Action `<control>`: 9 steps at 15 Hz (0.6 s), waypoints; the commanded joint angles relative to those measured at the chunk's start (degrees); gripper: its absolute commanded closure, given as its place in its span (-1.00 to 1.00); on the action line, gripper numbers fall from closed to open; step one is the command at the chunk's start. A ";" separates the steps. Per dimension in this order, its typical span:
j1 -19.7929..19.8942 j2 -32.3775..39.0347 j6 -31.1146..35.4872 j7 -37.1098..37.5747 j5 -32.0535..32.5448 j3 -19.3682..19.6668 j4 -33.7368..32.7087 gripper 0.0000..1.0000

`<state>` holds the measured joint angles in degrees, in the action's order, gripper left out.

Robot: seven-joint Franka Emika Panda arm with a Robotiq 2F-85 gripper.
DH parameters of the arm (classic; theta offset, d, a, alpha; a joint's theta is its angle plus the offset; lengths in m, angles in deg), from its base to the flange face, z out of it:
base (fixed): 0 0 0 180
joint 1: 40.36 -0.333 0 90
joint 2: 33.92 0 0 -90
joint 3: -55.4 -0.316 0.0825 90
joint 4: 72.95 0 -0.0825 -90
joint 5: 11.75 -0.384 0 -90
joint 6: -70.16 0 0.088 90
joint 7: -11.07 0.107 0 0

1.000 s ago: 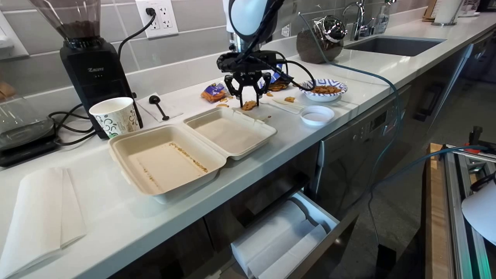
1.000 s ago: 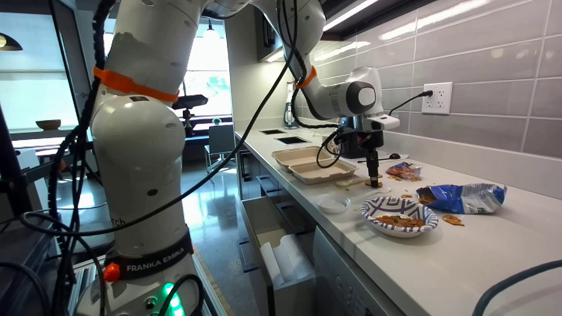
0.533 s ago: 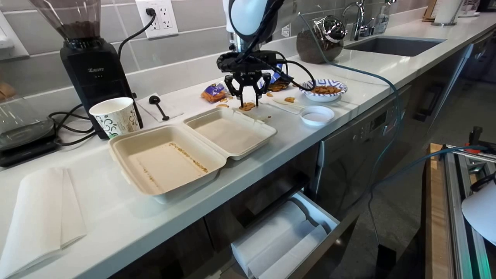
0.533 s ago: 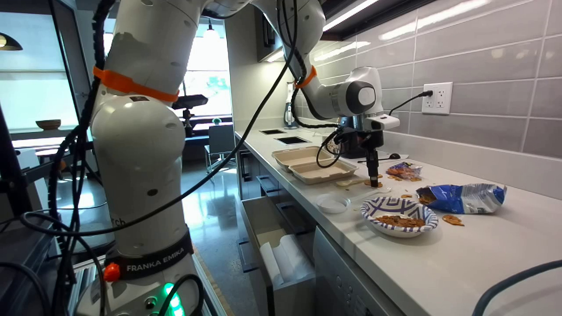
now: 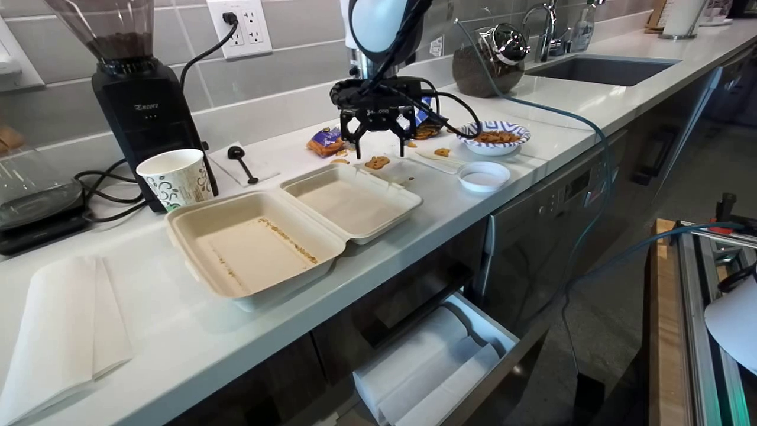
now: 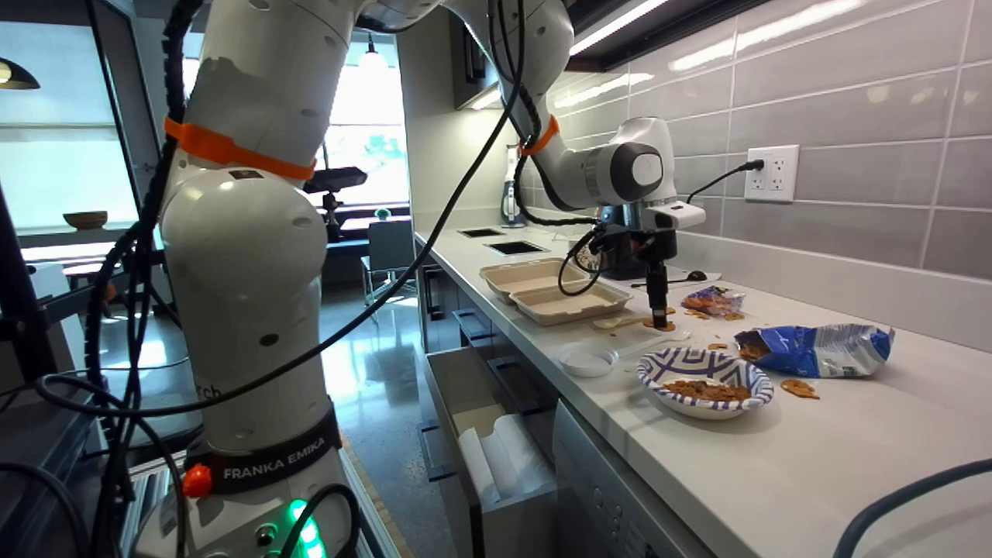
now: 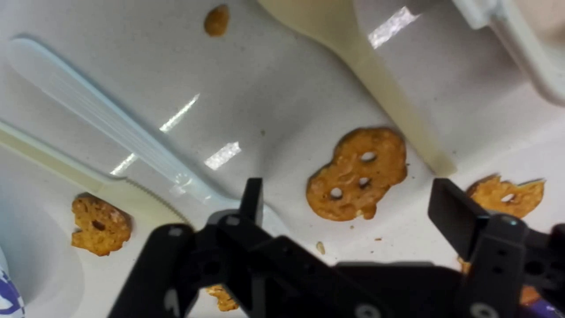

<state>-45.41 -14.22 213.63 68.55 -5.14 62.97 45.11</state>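
Nearest us in the wrist view, the gripper (image 7: 352, 203) has its jaws spread wide, and below the gap between them we see a pretzel crisp (image 7: 348, 170) lying flat on the worktop (image 7: 282, 66). From that crisp we find a beige spoon (image 7: 399, 110) just beside it at one o'clock, a broken pretzel piece (image 7: 490, 192) at three and a cream knife (image 7: 132, 197) at nine. Farther out, in an exterior view, we place an unlatched takeaway box (image 5: 248, 251) between seven and eight from the gripper, a patterned bowl (image 5: 495, 149) at three and, farthest, a sink (image 5: 600, 70) toward two.
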 commanded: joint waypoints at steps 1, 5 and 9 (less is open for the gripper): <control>-0.02 -0.10 -0.62 0.72 -1.62 -0.40 0.12 -1.00; -0.04 0.34 -0.69 1.00 -2.38 -0.42 -0.29 -0.99; -0.11 0.74 -0.81 1.42 -2.12 -0.12 -0.66 -1.00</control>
<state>-45.40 -14.09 213.63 68.83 -6.69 62.77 45.10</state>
